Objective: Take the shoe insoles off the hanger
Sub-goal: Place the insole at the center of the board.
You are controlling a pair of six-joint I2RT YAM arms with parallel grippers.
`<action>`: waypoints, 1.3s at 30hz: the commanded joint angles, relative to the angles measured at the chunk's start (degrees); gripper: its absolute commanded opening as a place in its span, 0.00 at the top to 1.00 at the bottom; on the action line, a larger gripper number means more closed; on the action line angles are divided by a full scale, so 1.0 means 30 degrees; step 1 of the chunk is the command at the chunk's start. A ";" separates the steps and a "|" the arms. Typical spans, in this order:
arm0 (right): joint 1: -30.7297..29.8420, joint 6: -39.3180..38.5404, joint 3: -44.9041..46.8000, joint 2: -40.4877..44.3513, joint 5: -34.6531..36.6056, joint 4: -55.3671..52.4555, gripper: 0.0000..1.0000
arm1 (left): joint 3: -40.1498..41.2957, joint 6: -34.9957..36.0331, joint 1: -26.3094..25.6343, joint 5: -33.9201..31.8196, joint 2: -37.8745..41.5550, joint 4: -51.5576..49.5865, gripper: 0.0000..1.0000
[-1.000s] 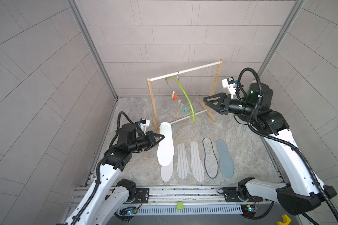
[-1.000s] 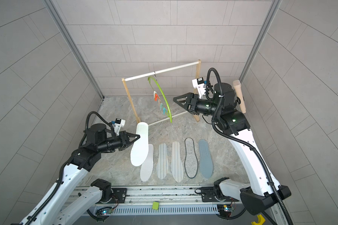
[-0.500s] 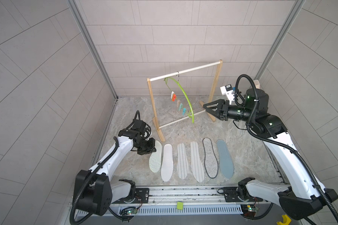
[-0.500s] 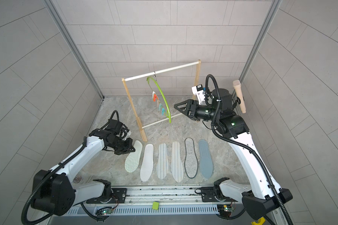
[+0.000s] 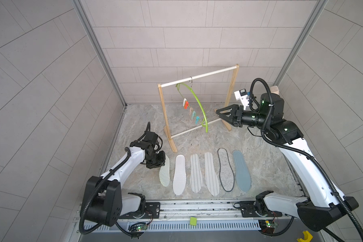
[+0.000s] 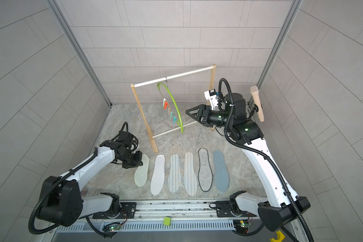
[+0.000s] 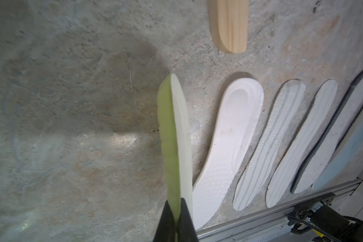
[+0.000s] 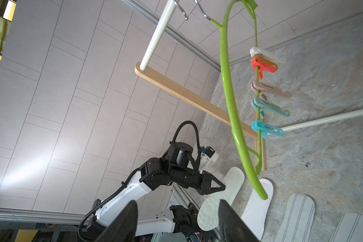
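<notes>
My left gripper (image 5: 158,162) (image 7: 177,209) is shut on one end of the pale mint insole (image 5: 165,174) (image 7: 176,136). It holds the insole low and tilted on edge at the left end of the row. Beside it, flat on the floor, lie the white dotted insole (image 5: 179,175), two striped insoles (image 5: 195,174), the grey felt insole (image 5: 225,169) and the blue-grey insole (image 5: 241,170). The lime-green hanger (image 5: 195,100) (image 8: 228,83) hangs from the rack rod, its clothespins (image 8: 266,109) holding nothing. My right gripper (image 5: 217,112) (image 8: 176,204) is open in the air, just right of the hanger.
The wooden rack (image 5: 166,117) with white rods stands behind the row; one of its feet (image 7: 230,27) ends close to the mint insole. A metal rail (image 5: 197,207) runs along the front edge. Walls close in on the left, back and right.
My left arm has brought the mint insole down from over the white dotted one to the floor at the row's left end. My right gripper has moved only slightly and stayed open.
</notes>
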State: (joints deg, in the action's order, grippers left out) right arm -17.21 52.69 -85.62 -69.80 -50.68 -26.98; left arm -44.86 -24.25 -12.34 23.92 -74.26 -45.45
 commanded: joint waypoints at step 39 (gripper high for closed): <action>0.2682 -0.0694 0.0257 0.1349 -0.0702 -0.0434 0.37 | -0.3901 0.0514 0.0084 -0.3620 -0.2251 -0.4389 0.16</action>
State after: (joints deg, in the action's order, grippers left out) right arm -10.44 52.27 -85.10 -68.18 -53.10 -27.51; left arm -52.53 -22.79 -12.27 15.68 -85.56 -53.01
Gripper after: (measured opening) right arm 0.629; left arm 0.757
